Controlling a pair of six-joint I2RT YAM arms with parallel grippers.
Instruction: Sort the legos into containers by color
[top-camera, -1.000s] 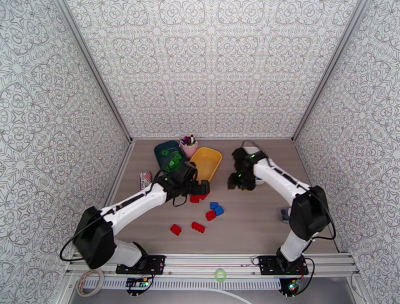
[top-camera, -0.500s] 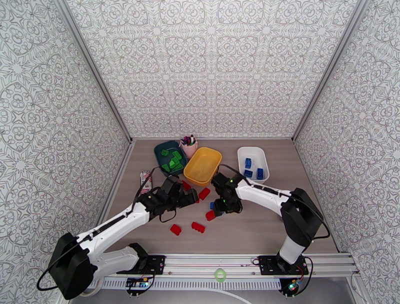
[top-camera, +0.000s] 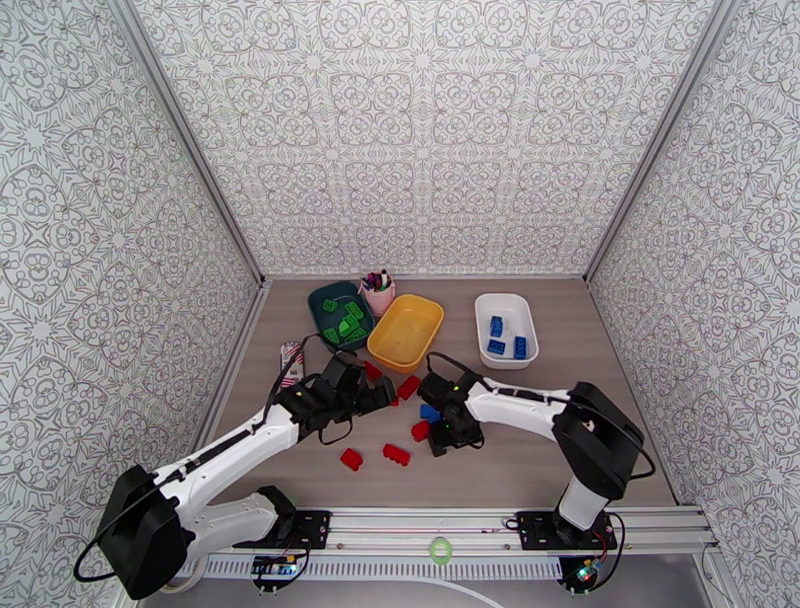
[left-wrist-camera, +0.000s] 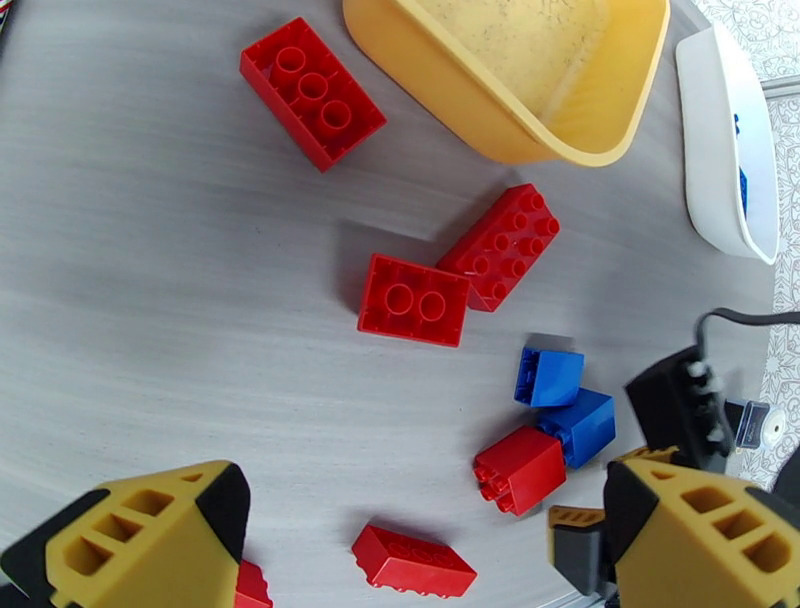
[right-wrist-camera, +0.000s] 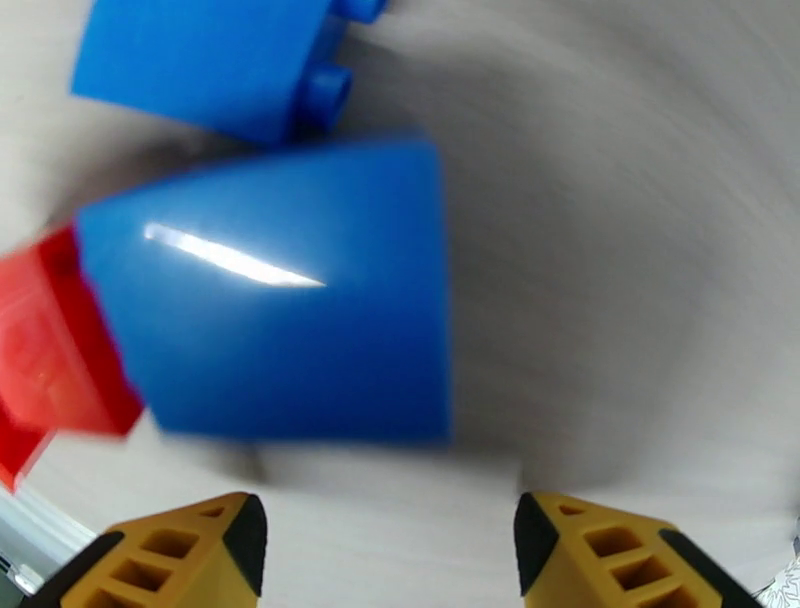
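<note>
- Teal tray (top-camera: 322, 297), just left of the yellow tray (top-camera: 405, 338): green legos (top-camera: 346, 325) are heaped inside, so green looks settled.
- Left claw (left-wrist-camera: 415, 505) hovers on the near side of the yellow tray, jaws spread wide with nothing between them. Red legos (left-wrist-camera: 415, 300) lie loose on the table (left-wrist-camera: 150, 300) beneath, two of them touching just off the yellow tray's near corner.
- The yellow tray itself is bare. My guess is that the reds belong there.
- Near and a little right of the yellow tray, two blue legos (left-wrist-camera: 548, 375) touch each other, with a red one pressed against the nearer.
- Right claw (right-wrist-camera: 385, 530) is low over that cluster, jaws apart. The blue brick (right-wrist-camera: 280, 310) sits just ahead of the gap, not gripped.
- The step in hand, I'd say, is picking that blue. The next move calls for straddling it, closing without dragging the red neighbour, then carrying it to the white tray (top-camera: 503, 300), right of the yellow tray, where other blue pieces (top-camera: 495, 325) lie.
</note>
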